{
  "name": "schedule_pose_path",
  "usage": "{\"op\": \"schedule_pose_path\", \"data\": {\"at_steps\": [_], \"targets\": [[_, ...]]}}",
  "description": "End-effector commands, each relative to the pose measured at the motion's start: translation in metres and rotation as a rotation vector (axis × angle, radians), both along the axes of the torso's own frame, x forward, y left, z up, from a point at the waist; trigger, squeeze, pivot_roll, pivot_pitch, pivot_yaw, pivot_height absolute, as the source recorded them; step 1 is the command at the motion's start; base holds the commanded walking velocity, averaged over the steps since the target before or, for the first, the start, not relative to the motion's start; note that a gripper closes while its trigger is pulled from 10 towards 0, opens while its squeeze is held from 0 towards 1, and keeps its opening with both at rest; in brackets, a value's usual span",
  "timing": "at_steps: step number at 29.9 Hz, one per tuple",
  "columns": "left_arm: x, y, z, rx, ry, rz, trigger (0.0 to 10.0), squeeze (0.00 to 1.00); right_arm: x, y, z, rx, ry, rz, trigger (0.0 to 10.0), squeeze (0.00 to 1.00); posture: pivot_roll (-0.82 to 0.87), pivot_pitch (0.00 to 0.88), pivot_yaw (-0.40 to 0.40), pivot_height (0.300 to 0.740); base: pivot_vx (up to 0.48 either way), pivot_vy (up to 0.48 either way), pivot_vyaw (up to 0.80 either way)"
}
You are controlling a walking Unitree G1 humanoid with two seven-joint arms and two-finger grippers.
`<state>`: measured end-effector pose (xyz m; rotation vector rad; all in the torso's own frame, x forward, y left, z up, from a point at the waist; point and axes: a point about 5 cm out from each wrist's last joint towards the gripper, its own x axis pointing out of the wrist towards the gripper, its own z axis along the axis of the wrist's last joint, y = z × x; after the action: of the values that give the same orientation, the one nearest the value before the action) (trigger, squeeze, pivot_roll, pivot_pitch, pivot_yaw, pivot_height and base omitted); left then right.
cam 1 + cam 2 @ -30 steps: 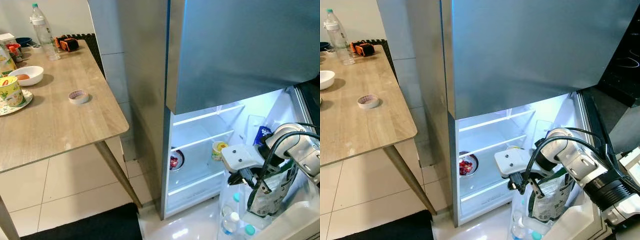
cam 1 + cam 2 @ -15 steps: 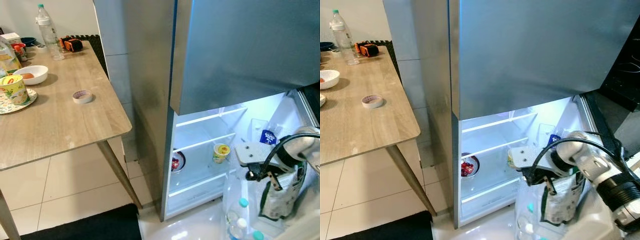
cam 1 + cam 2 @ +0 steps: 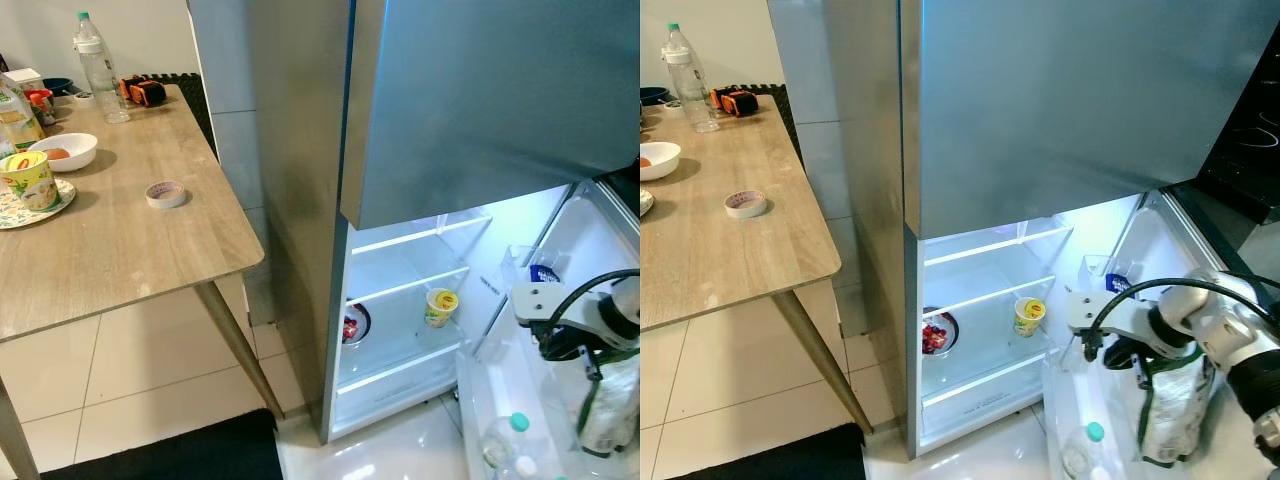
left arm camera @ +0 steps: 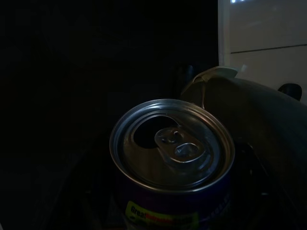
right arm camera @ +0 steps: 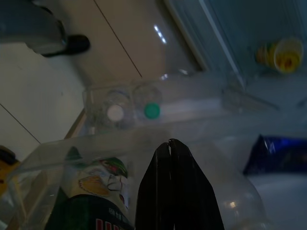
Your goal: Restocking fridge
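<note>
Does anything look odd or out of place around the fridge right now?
The can in the left wrist view has its tab already open, odd for restocking. Otherwise the yellow cup stands upright on its shelf, and nothing looks spilled.

I'm looking down at a tall stainless-steel fridge (image 3: 1040, 110), its lower door swung open and the white interior lit. On the glass shelf sits a small yellow-lidded cup (image 3: 1027, 316); to its left, a round bowl of red fruit (image 3: 936, 334). My right arm's silver wrist (image 3: 1200, 335) reaches over the clear door bin (image 3: 1070, 410), just beside a green-and-white pouch (image 3: 1170, 405) standing in it (fingers hidden, can't tell their state). A bottle with a teal cap (image 3: 1095, 432) stands lower in the bin, a blue packet (image 3: 1117, 283) higher up. Left: a light wooden table (image 3: 700, 250) with a tape roll (image 3: 744, 204), white bowl (image 3: 658, 158), and clear water bottle (image 3: 685, 78).
</note>
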<state>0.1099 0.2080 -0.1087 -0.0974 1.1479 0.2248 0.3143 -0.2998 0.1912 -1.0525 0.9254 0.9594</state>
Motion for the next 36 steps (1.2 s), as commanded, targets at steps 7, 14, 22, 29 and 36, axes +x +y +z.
{"op": "schedule_pose_path", "data": {"at_steps": [7, 14, 22, 29, 36], "targets": [[-0.007, -0.004, -0.003, -0.012, 0.025, 0.002, 10.0, 0.0, -0.004, -0.037, 0.005, -0.086, -0.057, -0.157, 10.0, 0.0, -0.12, 0.033, -0.047, 0.74, 0.0, 0.0, 0.0], [-0.006, -0.004, -0.002, -0.01, 0.023, -0.001, 10.0, 0.0, -0.002, -0.037, 0.004, -0.062, -0.082, -0.166, 10.0, 0.0, -0.12, 0.028, -0.045, 0.74, 0.0, 0.0, 0.0], [-0.004, -0.005, -0.002, -0.012, 0.02, -0.003, 10.0, 0.0, 0.0, 0.014, 0.005, 0.276, -0.039, 0.032, 10.0, 0.0, -0.12, 0.024, -0.044, 0.74, 0.0, 0.0, 0.0], [-0.006, -0.004, -0.002, -0.013, 0.023, 0.001, 10.0, 0.0, -0.008, 0.05, 0.016, 0.469, 0.0, 0.216, 10.0, 0.0, -0.12, 0.033, -0.045, 0.74, 0.0, 0.0, 0.0], [-0.007, -0.005, -0.003, -0.016, 0.025, 0.005, 10.0, 0.0, -0.017, 0.059, -0.02, 0.403, 0.1, 0.209, 10.0, 0.0, -0.12, 0.033, -0.045, 0.74, 0.0, 0.0, 0.0]]}}
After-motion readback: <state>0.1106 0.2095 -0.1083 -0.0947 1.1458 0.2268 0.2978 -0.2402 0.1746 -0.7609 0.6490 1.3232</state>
